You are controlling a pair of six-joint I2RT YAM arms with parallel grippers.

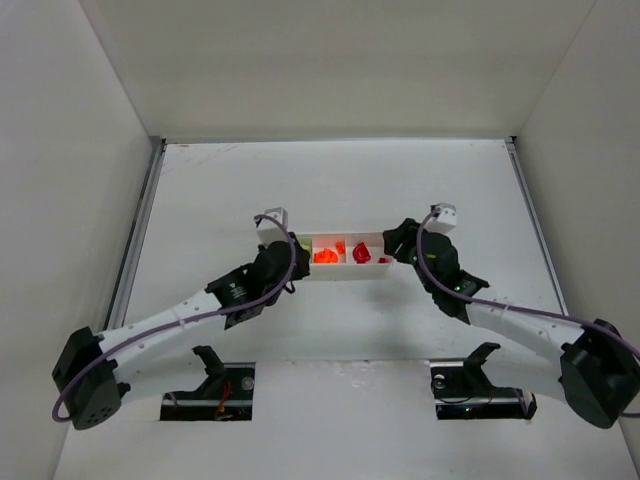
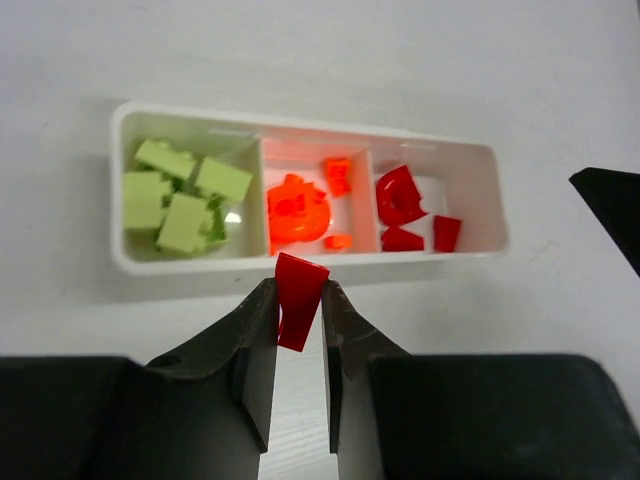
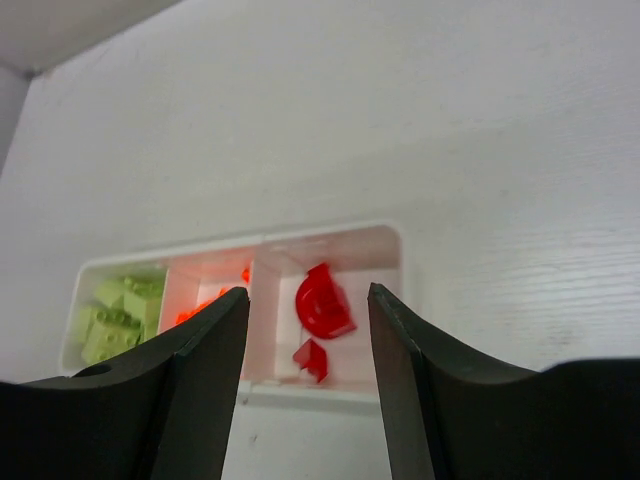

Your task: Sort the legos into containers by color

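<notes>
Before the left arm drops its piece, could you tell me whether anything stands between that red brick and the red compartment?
Only the white plastic tray's low near wall separates the small red plastic brick from the red compartment; the right gripper hovers open near its end.

White tray [image 2: 118, 140], pale green legos [image 2: 180, 200], orange legos [image 2: 297, 212], red legos [image 2: 400, 195], one red brick [image 2: 300, 285] in the black left claw [image 2: 299, 296].

A white table [image 1: 340, 180] sits enclosed by plain white walls [image 1: 340, 60] on three sides, evenly lit.
</notes>
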